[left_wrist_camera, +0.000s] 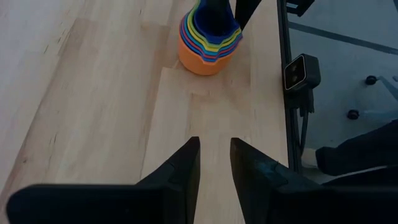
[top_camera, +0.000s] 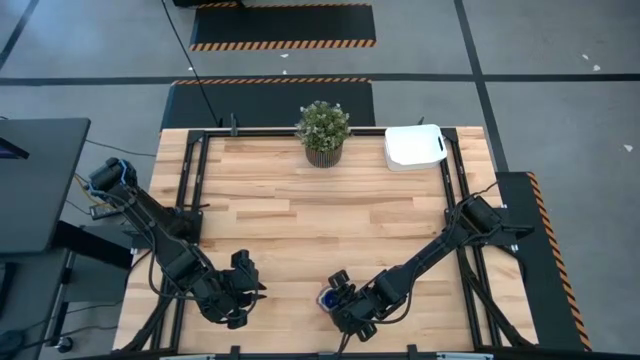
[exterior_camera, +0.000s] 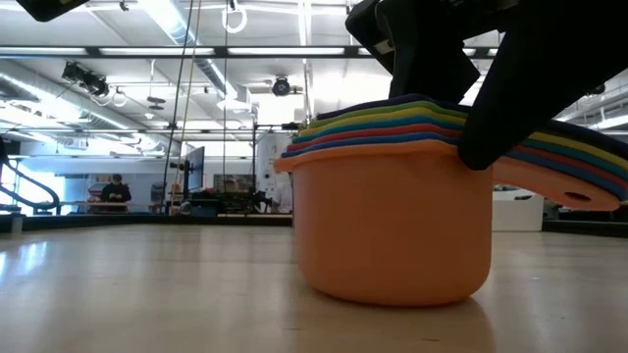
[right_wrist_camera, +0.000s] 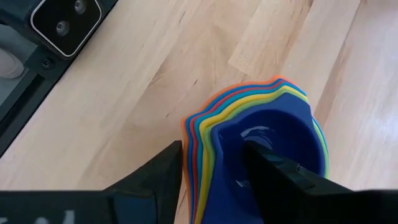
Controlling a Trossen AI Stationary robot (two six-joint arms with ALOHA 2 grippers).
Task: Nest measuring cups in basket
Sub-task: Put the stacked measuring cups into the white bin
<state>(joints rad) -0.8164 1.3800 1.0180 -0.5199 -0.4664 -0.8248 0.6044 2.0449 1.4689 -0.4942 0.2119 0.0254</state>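
The light wooden table (top_camera: 300,215) carries the nested measuring cups (top_camera: 330,298) at its near edge, the white basket (top_camera: 414,146) and a potted plant (top_camera: 323,132) along its far edge.

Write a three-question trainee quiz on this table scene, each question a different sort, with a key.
1. True or false: the nested measuring cups already sit inside the basket.
2. Which gripper grips the stack's rim? A) left B) right
3. Fill in: the outermost cup of the stack is ____.

Key
1. False; the stack stands on the table near its front edge, the basket at the far right corner.
2. B; the right gripper has one of its fingers inside the innermost cup, the left gripper hovers apart.
3. Orange.
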